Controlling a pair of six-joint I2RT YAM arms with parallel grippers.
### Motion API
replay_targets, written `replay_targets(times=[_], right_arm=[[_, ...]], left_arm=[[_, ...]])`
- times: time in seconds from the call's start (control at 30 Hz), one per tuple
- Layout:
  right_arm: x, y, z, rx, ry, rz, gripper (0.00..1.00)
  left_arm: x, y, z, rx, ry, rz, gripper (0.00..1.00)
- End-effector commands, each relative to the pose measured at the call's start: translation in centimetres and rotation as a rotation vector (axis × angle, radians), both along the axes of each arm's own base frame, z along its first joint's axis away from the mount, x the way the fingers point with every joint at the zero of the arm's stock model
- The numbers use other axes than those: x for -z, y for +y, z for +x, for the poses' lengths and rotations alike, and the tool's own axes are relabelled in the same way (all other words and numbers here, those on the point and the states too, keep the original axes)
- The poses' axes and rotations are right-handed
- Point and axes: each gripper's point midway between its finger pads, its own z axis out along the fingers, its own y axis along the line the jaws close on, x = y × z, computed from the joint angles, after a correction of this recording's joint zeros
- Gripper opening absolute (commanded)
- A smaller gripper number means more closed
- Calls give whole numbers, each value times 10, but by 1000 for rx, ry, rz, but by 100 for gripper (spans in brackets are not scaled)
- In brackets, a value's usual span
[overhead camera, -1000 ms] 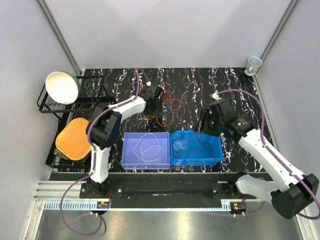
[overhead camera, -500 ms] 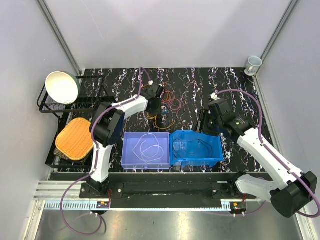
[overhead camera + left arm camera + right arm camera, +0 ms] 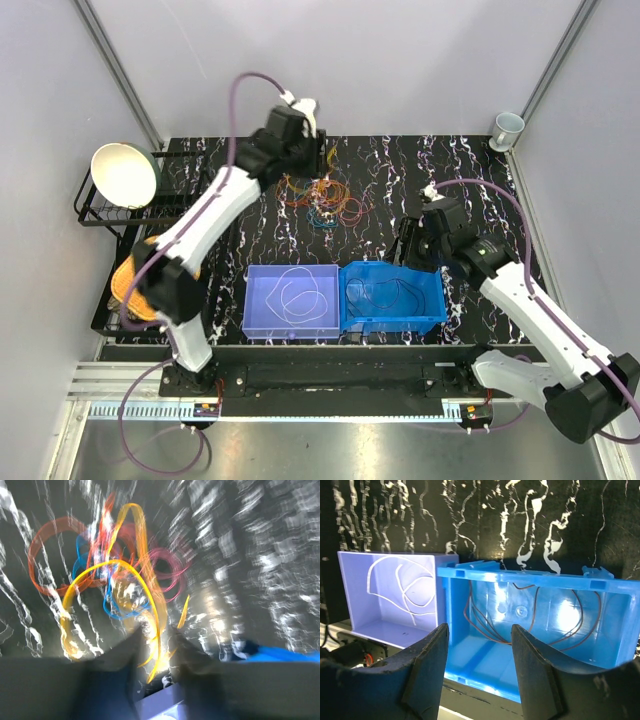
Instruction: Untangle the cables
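The tangled cables (image 3: 325,200) lie in orange, red, yellow and blue loops at the back middle of the table. My left gripper (image 3: 312,155) hangs raised just behind them. In the blurred left wrist view, a yellow cable (image 3: 141,535) runs into the narrow gap of the left gripper (image 3: 152,632), whose fingers stand slightly apart. A white cable (image 3: 297,290) lies in the pale blue bin (image 3: 290,328). A thin dark cable (image 3: 470,615) lies in the bright blue bin (image 3: 520,577). My right gripper (image 3: 479,630) is open and holds nothing, just behind that bin.
A black dish rack (image 3: 95,215) at the left holds a white bowl (image 3: 125,175) and an orange woven mat (image 3: 148,278). A cup (image 3: 508,128) stands in the back right corner. The two bins sit side by side near the front edge.
My left arm has swung up and back from the cable pile, and the yellow loop in front of the pile has been drawn up and back. Its jaws shut and have since parted a little. The right arm has not moved.
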Motion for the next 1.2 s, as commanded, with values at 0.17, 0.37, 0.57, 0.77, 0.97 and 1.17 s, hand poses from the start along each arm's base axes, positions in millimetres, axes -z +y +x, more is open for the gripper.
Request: replay_targets(times=[0.17,0.37,0.57,0.77,0.97,1.17], right_arm=[[-23,10,-4,-19,-61,93,60],[-25,9,-5,-21,-67,100,60],[-21,8,-4,-14,-61,89,60],[-14,7,-1,-8,-49,66,60],[-10,5,2,-6,-47,42,60],[-3,7,4,-14,-33,34,60]], left_arm=[[-12,23,-52,54,18,-2,99],[32,20,-57,50,95,6,94],[65,7,-47,78,134,47,87],[109,1,-32,63,186,116,79],[146,6,-22,10,221,176,71],[169,5,-19,-31,254,179,65]])
